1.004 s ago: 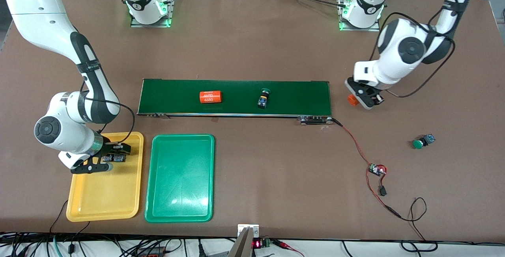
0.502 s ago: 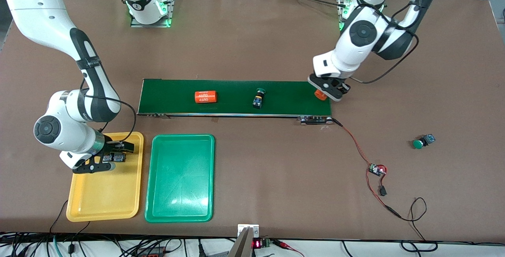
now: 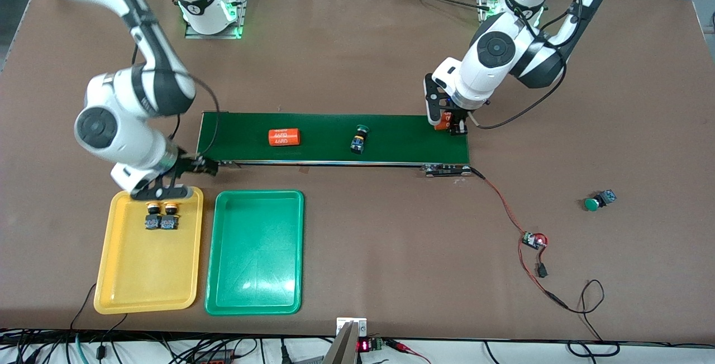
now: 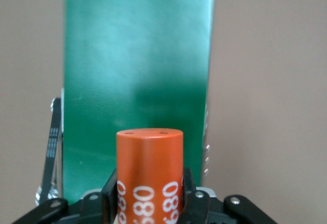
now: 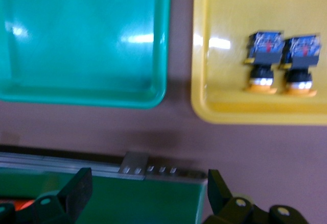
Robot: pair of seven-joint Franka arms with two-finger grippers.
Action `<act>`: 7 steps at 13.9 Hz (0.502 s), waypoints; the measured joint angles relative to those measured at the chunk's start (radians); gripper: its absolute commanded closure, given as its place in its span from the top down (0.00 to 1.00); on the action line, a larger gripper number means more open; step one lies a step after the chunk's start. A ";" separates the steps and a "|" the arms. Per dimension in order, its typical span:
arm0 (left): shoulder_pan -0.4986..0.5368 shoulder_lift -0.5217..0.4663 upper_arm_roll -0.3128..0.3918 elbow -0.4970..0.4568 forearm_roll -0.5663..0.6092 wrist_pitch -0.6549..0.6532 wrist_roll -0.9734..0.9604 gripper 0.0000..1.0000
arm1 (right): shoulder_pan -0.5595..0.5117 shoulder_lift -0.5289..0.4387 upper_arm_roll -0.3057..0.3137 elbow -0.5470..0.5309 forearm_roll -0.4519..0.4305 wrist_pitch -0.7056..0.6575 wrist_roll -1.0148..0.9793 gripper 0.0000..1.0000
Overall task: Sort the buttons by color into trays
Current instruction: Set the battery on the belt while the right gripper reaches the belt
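Observation:
Two yellow-capped buttons (image 3: 153,216) (image 5: 263,60) lie side by side in the yellow tray (image 3: 128,286) (image 5: 240,113). The green tray (image 3: 254,302) (image 5: 82,94) beside it holds nothing. One green-capped button (image 3: 358,139) lies on the dark green belt (image 3: 402,138). Another green-capped button (image 3: 599,200) lies on the table toward the left arm's end. My right gripper (image 3: 187,180) (image 5: 148,188) stands open over the belt's corner beside the yellow tray, nothing between its fingers. My left gripper (image 3: 447,121) (image 4: 149,193) is shut on an orange cylinder (image 4: 149,168) over the belt's other end.
A second orange cylinder (image 3: 284,137) with white print lies on the belt (image 4: 138,71) (image 5: 127,201). A small circuit board (image 3: 533,239) with red and black wires lies on the table, nearer the front camera than the belt's end.
My right gripper opened fully and rose from the yellow tray to the belt's corner, leaving both yellow buttons there. My left gripper carried its cylinder over the belt's end. Belt items drifted toward the right arm's end.

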 measured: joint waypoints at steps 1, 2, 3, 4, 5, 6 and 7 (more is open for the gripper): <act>-0.002 0.028 0.002 0.013 0.060 0.001 0.026 0.01 | 0.000 -0.045 0.026 -0.044 0.015 0.000 0.044 1.00; -0.007 0.057 0.004 0.027 0.104 0.001 0.039 0.01 | 0.000 -0.079 0.056 -0.075 0.032 0.000 0.089 1.00; -0.017 0.082 0.006 0.037 0.128 0.001 0.046 0.01 | 0.001 -0.101 0.089 -0.094 0.042 0.000 0.136 1.00; -0.026 0.102 0.008 0.042 0.138 0.001 0.050 0.01 | 0.002 -0.114 0.120 -0.104 0.045 0.000 0.185 1.00; -0.031 0.116 0.011 0.045 0.144 0.001 0.051 0.01 | 0.002 -0.117 0.145 -0.107 0.046 0.001 0.223 1.00; -0.034 0.128 0.018 0.052 0.150 0.005 0.052 0.01 | 0.003 -0.117 0.166 -0.108 0.046 0.002 0.259 1.00; -0.035 0.137 0.027 0.059 0.156 0.014 0.052 0.01 | 0.003 -0.117 0.181 -0.108 0.047 0.004 0.297 1.00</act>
